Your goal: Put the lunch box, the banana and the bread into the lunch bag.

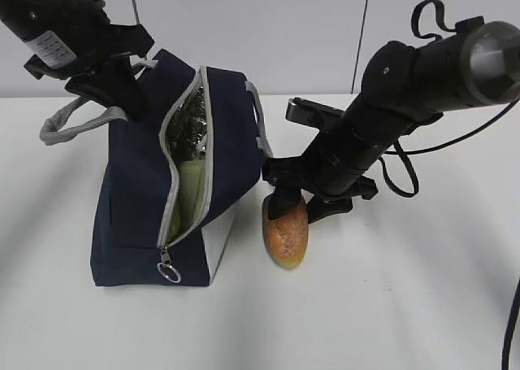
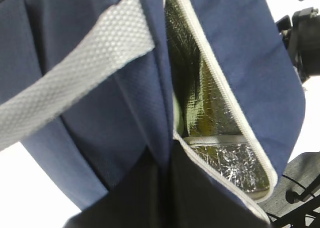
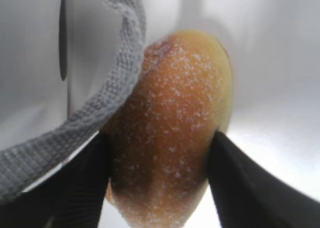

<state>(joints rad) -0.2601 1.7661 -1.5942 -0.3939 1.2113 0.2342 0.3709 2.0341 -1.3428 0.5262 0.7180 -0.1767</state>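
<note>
The navy lunch bag [image 1: 138, 199] stands on the white table with its zipper open and its foil lining showing. The pale green lid of the lunch box [image 1: 192, 193] shows inside. The banana is not clearly visible. My left gripper [image 1: 122, 102] is shut on the bag's top edge beside the grey handle [image 2: 75, 72]; in the left wrist view its dark fingers [image 2: 200, 198] pinch the navy fabric. My right gripper [image 1: 286, 201] is closing on the golden-brown bread [image 1: 286, 236], standing on end just right of the bag. The right wrist view shows the bread [image 3: 170, 112] between both fingers [image 3: 85, 183].
The bag's other grey handle [image 3: 100, 102] hangs close to the bread on its left. The metal ring pull [image 1: 169, 271] hangs at the bottom of the zipper. The right arm's cable [image 1: 406, 171] loops above the table at the right.
</note>
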